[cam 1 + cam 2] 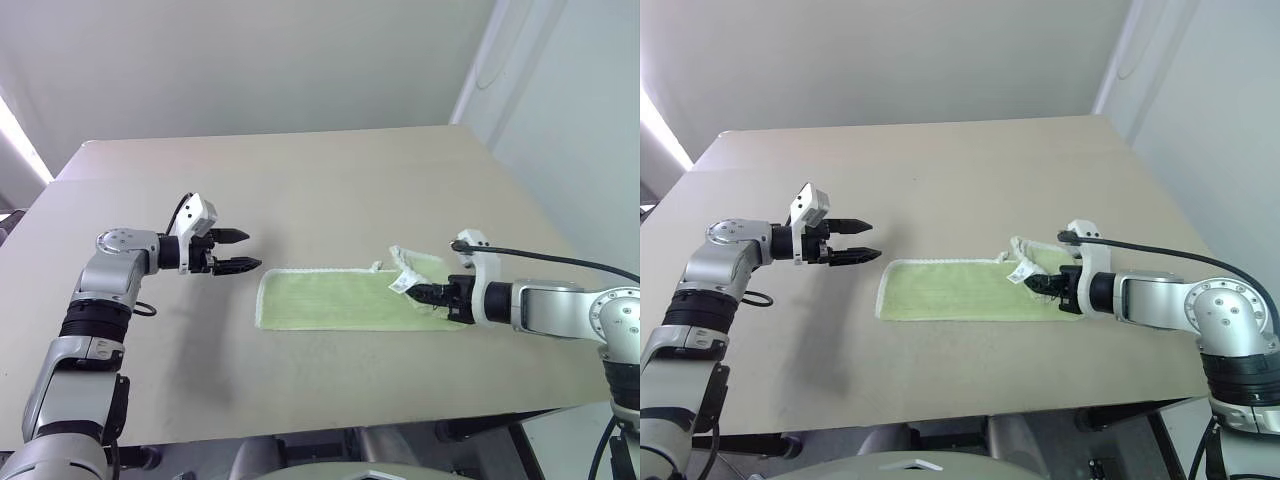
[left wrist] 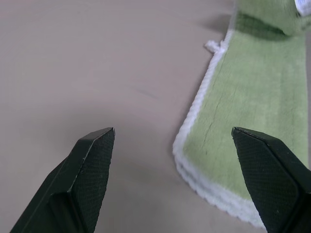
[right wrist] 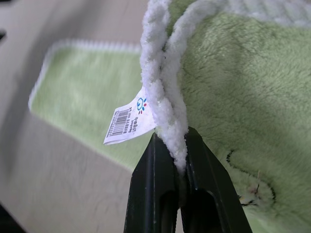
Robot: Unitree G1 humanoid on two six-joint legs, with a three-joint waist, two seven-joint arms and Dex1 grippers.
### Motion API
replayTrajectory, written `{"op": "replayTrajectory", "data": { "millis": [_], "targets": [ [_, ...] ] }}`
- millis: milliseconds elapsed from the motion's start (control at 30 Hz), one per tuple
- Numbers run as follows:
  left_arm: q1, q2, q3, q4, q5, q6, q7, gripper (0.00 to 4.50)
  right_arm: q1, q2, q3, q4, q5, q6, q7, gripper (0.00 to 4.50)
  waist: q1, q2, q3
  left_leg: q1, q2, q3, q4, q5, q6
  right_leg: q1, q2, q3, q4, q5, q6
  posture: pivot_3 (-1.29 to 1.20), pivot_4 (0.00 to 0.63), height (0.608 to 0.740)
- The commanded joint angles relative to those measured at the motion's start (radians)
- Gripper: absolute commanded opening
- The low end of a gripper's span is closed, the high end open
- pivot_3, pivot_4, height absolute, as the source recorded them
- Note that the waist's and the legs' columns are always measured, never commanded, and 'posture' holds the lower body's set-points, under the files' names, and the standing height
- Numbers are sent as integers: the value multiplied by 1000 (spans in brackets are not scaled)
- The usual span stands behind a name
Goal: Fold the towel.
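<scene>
- The light-green terry towel [image 1: 335, 300] with white stitched edging lies folded on the tan table [image 1: 300, 180].
- The right gripper [image 3: 179, 160] pinches its lifted white-edged corner.
- The left gripper [image 1: 240, 251] hovers spread beside the other end.

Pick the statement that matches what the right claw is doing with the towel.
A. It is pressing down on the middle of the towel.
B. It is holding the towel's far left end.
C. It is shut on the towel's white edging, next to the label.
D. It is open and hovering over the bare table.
C: the right claw is pinched shut on the towel's white edging, beside the small label.
</scene>
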Motion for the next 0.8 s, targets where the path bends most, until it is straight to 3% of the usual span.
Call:
{"op": "replayTrajectory", "data": {
  "millis": [33,467,567,800],
  "targets": [
    [1,18,29,-43,-6,-12,7,4062,-16,43,37,-3,-58,-2,9,37,6,0,0,0,0,0,0,0,0,0,0,0,0,0,0,0,0,712],
    [21,28,30,-73,-8,-1,16,4062,-48,167,63,28,-205,17,56,37,13,0,0,1,0,1,2,0,0,1,1,1,5,0,0,0,0,712],
    [26,32,30,-81,-12,10,13,4062,-44,171,31,19,-193,23,70,731,13,0,0,1,0,1,2,0,0,1,1,1,5,0,0,0,0,712],
    [37,56,10,-111,-21,141,-10,4062,-38,173,43,-16,-225,36,114,3116,11,0,0,1,0,1,2,0,0,1,1,2,5,0,0,0,0,712]
  ]
}}
